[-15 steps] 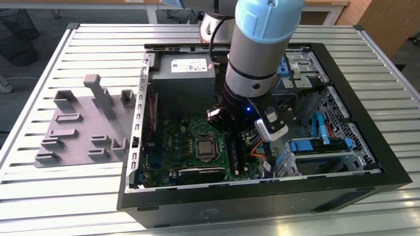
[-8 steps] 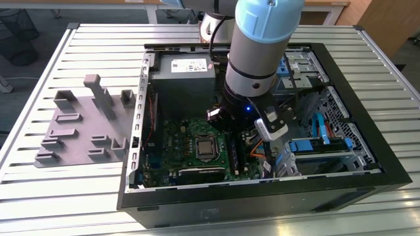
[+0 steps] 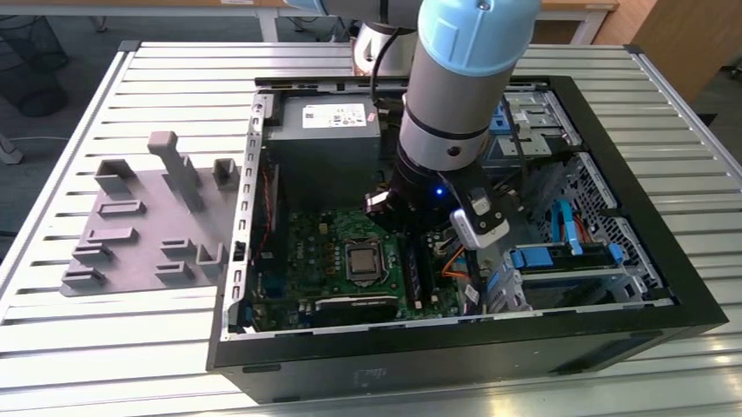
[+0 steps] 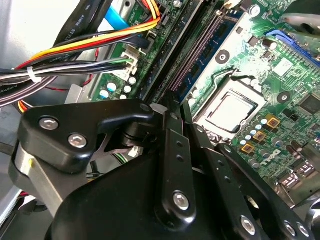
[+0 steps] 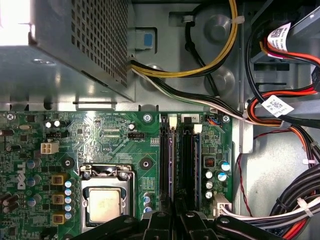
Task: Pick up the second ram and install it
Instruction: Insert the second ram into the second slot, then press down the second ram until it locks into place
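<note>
Hand (image 5: 175,220) over motherboard (image 5: 100,135), closed, apparently gripping second ram (image 5: 197,165) edge-on, its long axis running 12-to-6 along the slot rails (image 5: 176,160)

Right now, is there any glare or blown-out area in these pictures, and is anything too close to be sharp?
In the first wrist view, the power supply box is washed out white at one corner. In the second wrist view, a pale overexposed patch sits behind the cable bundle, and the black pincer linkage looms sharp in the foreground. In the exterior view, light is even, with mild sheen on the slatted table.
</note>
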`<state>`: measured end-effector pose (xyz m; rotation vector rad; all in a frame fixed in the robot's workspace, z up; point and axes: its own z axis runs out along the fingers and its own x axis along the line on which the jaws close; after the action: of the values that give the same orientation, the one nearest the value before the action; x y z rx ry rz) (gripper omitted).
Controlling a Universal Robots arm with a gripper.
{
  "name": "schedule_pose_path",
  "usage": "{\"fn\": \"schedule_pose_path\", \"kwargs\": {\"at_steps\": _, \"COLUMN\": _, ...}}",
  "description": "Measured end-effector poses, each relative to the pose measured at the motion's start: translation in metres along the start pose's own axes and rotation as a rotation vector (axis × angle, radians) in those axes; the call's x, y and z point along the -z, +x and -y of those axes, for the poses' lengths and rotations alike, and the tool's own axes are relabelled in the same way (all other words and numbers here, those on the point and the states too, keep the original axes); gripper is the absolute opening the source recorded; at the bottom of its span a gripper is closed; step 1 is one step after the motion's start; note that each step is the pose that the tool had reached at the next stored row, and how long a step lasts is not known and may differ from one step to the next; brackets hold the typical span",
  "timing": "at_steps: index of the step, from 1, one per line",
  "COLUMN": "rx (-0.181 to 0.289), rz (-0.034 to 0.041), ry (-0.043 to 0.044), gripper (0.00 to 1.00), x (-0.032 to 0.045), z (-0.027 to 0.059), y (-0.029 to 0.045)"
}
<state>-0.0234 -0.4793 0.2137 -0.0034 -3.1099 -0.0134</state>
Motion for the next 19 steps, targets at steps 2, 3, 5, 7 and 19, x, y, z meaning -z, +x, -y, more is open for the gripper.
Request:
{"fn": "schedule_pose_path", "kwargs": {"at_steps": 2, "rx": 0.000, "rz": -0.0005, "ry": -0.0008, "gripper": 0.14, "x": 0.0005, "z": -0.0001, "y": 0.0000}}
{"fn": "schedule_pose_path", "kwargs": {"at_steps": 3, "rx": 0.000, "rz": -0.0008, "ry": -0.0005, "gripper": 0.14, "x": 0.0008, "z": 0.0000, "y": 0.0000}}
{"fn": "schedule_pose_path", "kwargs": {"at_steps": 5, "rx": 0.000, "rz": -0.0013, "ry": 0.0002, "gripper": 0.14, "x": 0.0012, "z": 0.0001, "y": 0.0000}}
{"fn": "schedule_pose_path", "kwargs": {"at_steps": 7, "rx": 0.000, "rz": -0.0018, "ry": 0.0005, "gripper": 0.14, "x": 0.0013, "z": 0.0001, "y": -0.0003}}
{"fn": "schedule_pose_path", "kwargs": {"at_steps": 19, "rx": 0.004, "rz": -0.0034, "ry": 0.0007, "gripper": 0.14, "x": 0.0013, "z": 0.0001, "y": -0.0017}}
